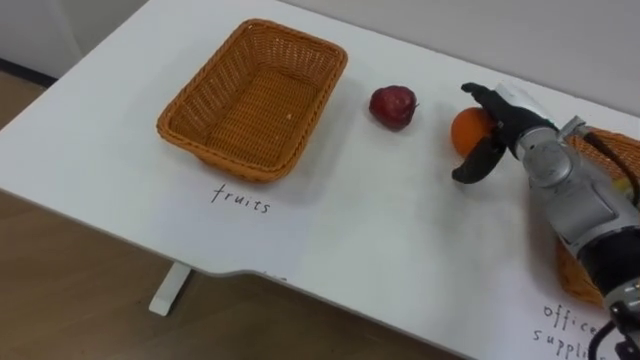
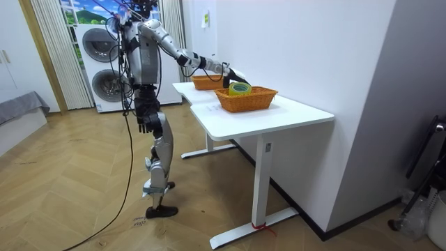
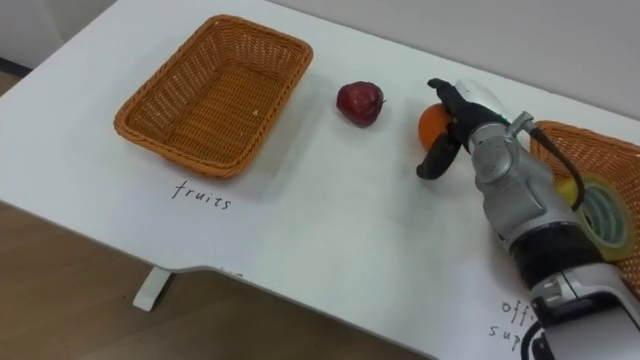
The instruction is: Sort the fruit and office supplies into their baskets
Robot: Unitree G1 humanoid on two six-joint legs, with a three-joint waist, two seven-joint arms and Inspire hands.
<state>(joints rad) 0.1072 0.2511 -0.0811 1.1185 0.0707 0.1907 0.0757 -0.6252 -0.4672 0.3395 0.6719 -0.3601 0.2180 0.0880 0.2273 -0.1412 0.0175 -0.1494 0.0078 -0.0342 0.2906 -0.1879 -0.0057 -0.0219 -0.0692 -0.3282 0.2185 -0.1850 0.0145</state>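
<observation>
White surface (image 1: 400, 240) holds two baskets: fruits basket (image 1: 200, 80), supplies basket (image 3: 600, 150) with one tape roll (image 3: 603, 215); one apple (image 1: 392, 106); one orange (image 1: 466, 132). Right robot hand (image 1: 515, 125) is open around the orange.

Bright, even light; soft, faint shadows beside the basket (image 1: 205, 90).

Saw the orange (image 1: 466, 130) only partly behind the right hand (image 1: 515, 125); lost the right basket (image 3: 610, 150) past the picture's right edge.
</observation>
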